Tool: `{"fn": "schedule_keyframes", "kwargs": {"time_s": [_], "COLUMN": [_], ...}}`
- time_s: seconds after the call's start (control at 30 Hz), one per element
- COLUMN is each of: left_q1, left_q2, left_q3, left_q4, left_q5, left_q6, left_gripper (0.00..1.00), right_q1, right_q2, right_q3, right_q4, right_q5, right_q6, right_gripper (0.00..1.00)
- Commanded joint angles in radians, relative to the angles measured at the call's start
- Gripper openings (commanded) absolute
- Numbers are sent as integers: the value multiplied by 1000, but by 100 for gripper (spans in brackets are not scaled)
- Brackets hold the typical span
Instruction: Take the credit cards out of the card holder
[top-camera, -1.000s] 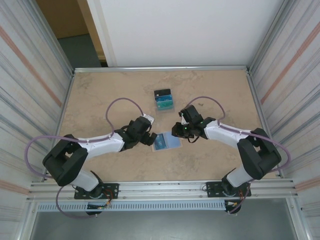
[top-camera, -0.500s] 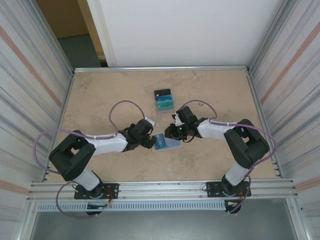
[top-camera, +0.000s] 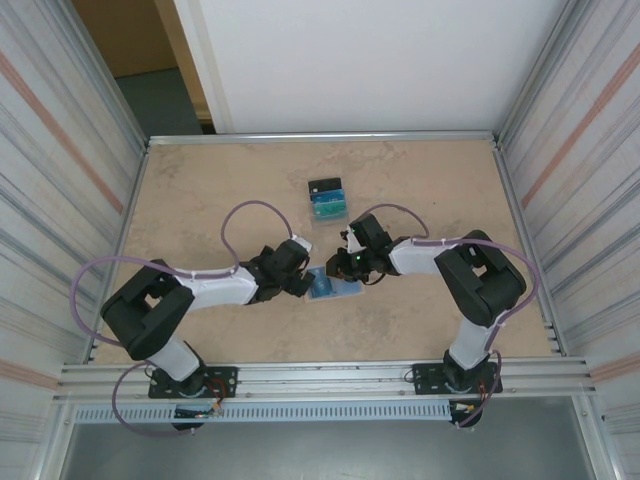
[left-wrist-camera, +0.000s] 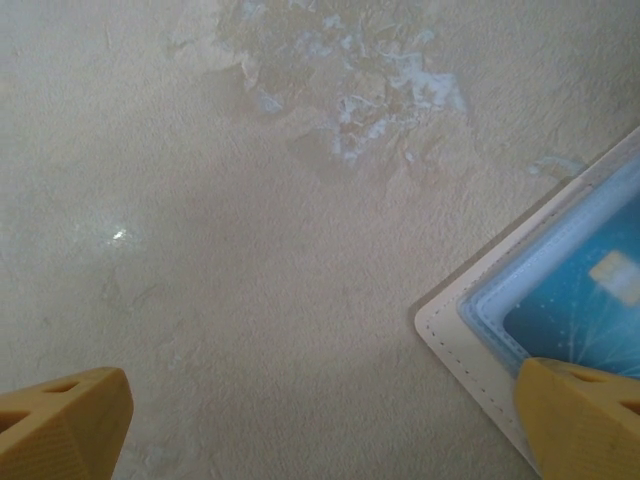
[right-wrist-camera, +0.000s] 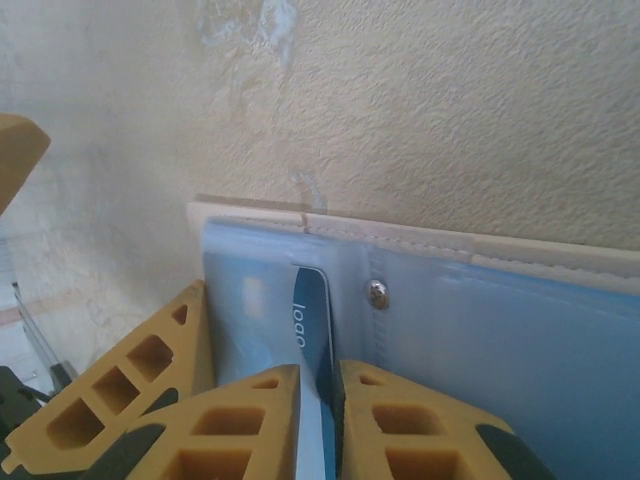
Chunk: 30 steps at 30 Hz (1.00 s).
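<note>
The right arm has folded in closer. From above, both arms reach low to the card holder (top-camera: 340, 288), mid-table (top-camera: 200, 200). Left wrist: left gripper (left-wrist-camera: 320, 425) wide open, empty, beside it. Right wrist: right gripper (right-wrist-camera: 320, 400) is part open over a blue credit card (right-wrist-camera: 313, 320).

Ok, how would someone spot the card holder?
On the beige table, look between the left gripper and right gripper. The flat open wallet lies there: pale blue lining, cream stitched rim, blue plastic card inside, unlike the dark pile farther back.
</note>
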Motion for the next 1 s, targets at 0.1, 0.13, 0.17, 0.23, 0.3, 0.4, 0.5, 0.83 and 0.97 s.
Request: {"fn": "schedule_keyframes", "kwargs": {"time_s": [0.1, 0.13, 0.17, 0.23, 0.3, 0.4, 0.5, 0.83, 0.97], "left_q1": [-10, -9, -10, -11, -11, -13, -17, -22, -22], "left_q2": [24, 24, 24, 24, 25, 25, 27, 34, 34], "left_q3": [18, 17, 17, 19, 22, 26, 31, 42, 45], "left_q4": [-46, -47, -49, -52, -56, -60, -66, -84, -87], "left_q5": [-38, -41, -43, -45, -49, -49, -53, -65, -62], "left_q6": [10, 11, 11, 13, 11, 10, 9, 1, -3], "left_gripper": [99, 99, 99, 99, 99, 98, 99, 99, 99], "right_q1": [-8, -11, -16, -24, -26, -26, -26, -26, -24], "right_q2": [19, 17, 16, 14, 13, 12, 8, -1, -3], "right_q3": [-32, -38, -48, -60, -70, -78, -85, -108, -113], "right_q4": [101, 116, 131, 153, 169, 176, 178, 164, 184], "right_q5": [-94, -105, -115, -128, -136, -143, -149, -140, -150], "right_q6": [56, 62, 68, 81, 88, 94, 96, 96, 105], "right_gripper": [15, 14, 15, 15, 14, 15, 14, 16, 15]}}
